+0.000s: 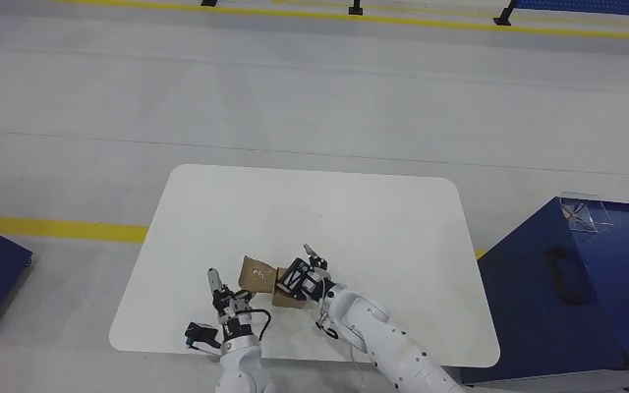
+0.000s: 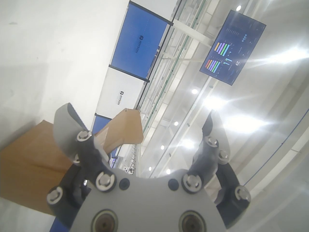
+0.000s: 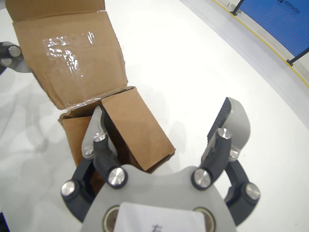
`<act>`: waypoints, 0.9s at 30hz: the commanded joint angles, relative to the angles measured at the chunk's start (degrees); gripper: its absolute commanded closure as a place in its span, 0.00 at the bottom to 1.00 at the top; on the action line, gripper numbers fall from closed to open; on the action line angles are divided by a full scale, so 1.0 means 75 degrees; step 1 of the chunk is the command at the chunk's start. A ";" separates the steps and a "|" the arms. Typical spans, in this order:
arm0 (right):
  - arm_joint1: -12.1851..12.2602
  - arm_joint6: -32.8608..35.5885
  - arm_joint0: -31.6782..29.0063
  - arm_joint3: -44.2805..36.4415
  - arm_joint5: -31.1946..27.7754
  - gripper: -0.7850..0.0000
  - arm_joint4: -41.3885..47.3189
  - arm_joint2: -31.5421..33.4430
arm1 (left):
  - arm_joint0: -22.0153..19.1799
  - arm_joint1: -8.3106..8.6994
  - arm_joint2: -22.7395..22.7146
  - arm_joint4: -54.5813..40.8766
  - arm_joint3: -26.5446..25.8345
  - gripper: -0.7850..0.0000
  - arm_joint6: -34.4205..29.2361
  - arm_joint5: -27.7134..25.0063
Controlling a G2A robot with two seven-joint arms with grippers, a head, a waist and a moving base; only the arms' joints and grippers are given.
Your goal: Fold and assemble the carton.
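Sitting near the robot-side edge of the table (image 1: 393, 216), a bit left of that edge's middle, the carton (image 3: 135, 131) is half built: body squared up, lid flap (image 3: 70, 47) open and raised, with a tape patch on it. Right gripper (image 3: 164, 112) is spread, one finger inside the open end and the other outside and well apart, so a side wall stands between them, unpinched. Left gripper (image 2: 138, 117) is spread too, holding nothing, one finger just beside the carton on the flap side. Long axis looks roughly parallel to the near edge, flap end toward the left arm, body end toward the right. Right arm is nearer and already in contact. Inside the carton only that finger shows; the rest of the interior is hidden. Next is likely closing the flap.
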 commanded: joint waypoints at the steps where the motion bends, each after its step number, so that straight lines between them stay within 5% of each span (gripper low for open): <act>1: 0.0003 -0.0014 -0.0023 -0.0006 -0.0001 0.00 -0.0019 0.0034 | 0.0030 0.0004 0.0043 0.0088 -0.0035 0.00 -0.0187 -0.0038; 11: 0.0279 0.0444 -0.0574 -0.0935 -0.0169 0.00 -0.0651 0.0685 | 0.0106 -0.0023 0.0255 0.0405 -0.0114 0.00 -0.0438 -0.0036; 23: 0.0838 0.1039 -0.1866 -0.2983 -0.2175 0.00 -0.0235 0.2353 | 0.0149 -0.0078 0.0575 0.0757 -0.0442 0.00 -0.0394 0.0265; 27: 0.0961 0.1202 -0.2262 -0.3466 -0.1679 0.00 -0.0251 0.3074 | 0.0084 -0.0104 0.0720 0.0892 -0.0392 0.00 -0.0391 0.0459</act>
